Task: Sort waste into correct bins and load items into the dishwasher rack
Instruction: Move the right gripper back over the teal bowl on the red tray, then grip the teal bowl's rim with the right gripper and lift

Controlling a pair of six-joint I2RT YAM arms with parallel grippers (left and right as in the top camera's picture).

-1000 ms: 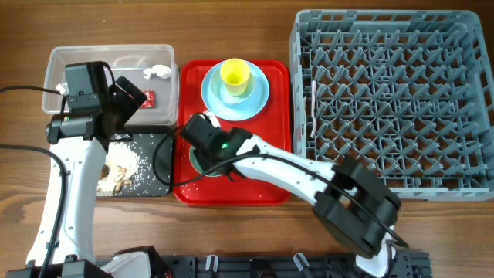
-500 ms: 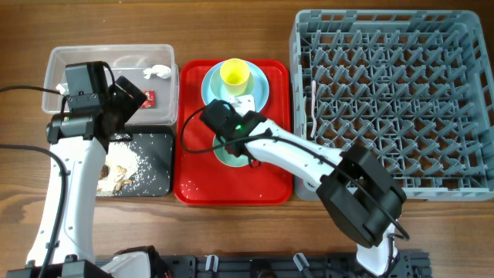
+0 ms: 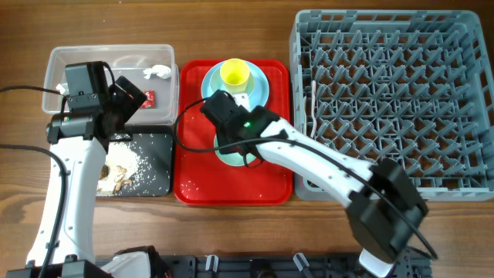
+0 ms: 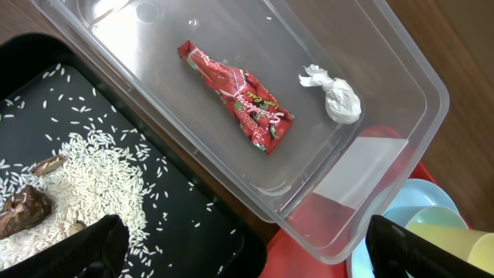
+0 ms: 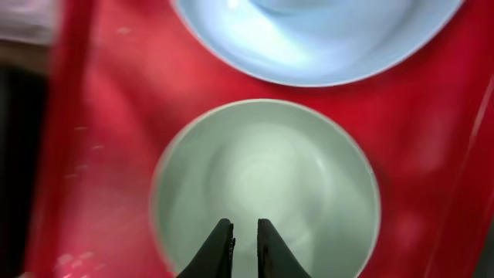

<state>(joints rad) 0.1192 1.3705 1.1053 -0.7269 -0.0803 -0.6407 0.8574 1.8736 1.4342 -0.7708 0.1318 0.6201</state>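
Observation:
The pale-green bowl [image 3: 231, 153] sits empty on the red tray; in the right wrist view [image 5: 266, 177] it fills the middle. My right gripper [image 5: 245, 229] hangs just above it, fingers almost together with nothing between them, and also shows in the overhead view [image 3: 234, 133]. My left gripper [image 4: 255, 255] is wide open and empty above the edge between the clear tub [image 4: 401, 69] and the black tray [image 4: 231, 239]. The tub holds the red wrapper [image 4: 239, 96] and the white tissue [image 4: 336, 96]. Rice and brown scraps [image 4: 77, 166] lie in the black tray. The yellow cup [image 3: 235, 73] stands in the light-blue bowl on the plate [image 3: 258, 96].
The red tray [image 3: 231, 189] lies between the bins and the grey rack [image 3: 394, 100]. White cutlery [image 3: 312, 108] stands at the rack's left edge. A few rice grains lie on the red tray's front left. The left arm [image 3: 69, 177] runs along the table's left side.
My right wrist has moved from the tray's front left towards the back and right. The pale-green bowl now lies further right on the tray. The left arm has not moved.

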